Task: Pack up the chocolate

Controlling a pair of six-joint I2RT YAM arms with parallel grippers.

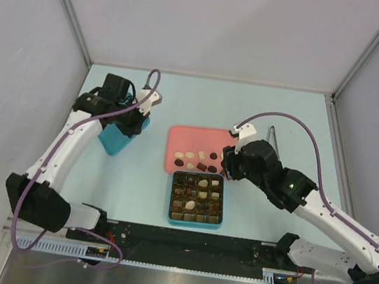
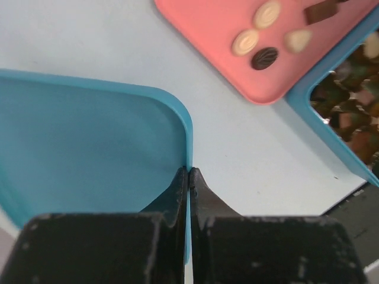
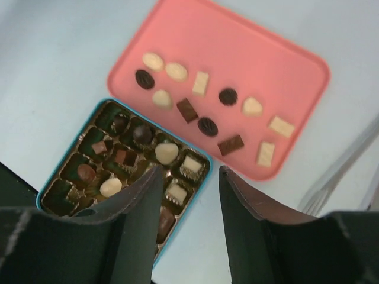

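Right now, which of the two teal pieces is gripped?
The empty teal lid, its rim pinched in the shut left gripper; the other teal piece, the gridded box, lies flat beside the pink tray.

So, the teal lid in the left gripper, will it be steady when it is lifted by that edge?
Probably stiff: the teal lid looks flat and unbent. It seems thin and light, yet the left gripper pinches only its rim near a corner, so it may swing or slip.
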